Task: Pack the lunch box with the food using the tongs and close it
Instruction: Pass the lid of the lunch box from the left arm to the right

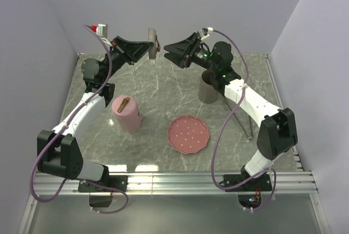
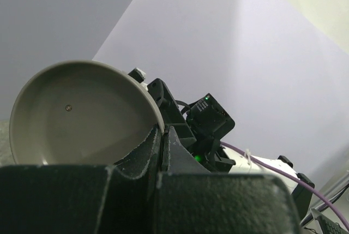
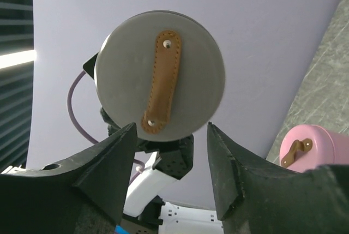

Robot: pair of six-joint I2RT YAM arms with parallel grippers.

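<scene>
Nearest on the marble worktop [image 1: 158, 89] lies a pink scalloped plate [image 1: 188, 134], with a lidded pink canister [image 1: 127, 115] to its left. Slim tongs [image 1: 245, 126] lie at the right beside the right arm, near an open grey canister [image 1: 209, 88]. Farther back, in the air, the left gripper [image 1: 148, 48] has its jaws pinching the rim of a grey lid [image 3: 160, 76] held on edge. The right gripper [image 1: 166, 50] faces the lid's strap side, jaws spread, holding nothing.

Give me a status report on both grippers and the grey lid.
Left gripper shut on grey lid, raised edge-on. Right gripper open, facing the lid's strap side, just short of it. Nothing between its jaws.
</scene>
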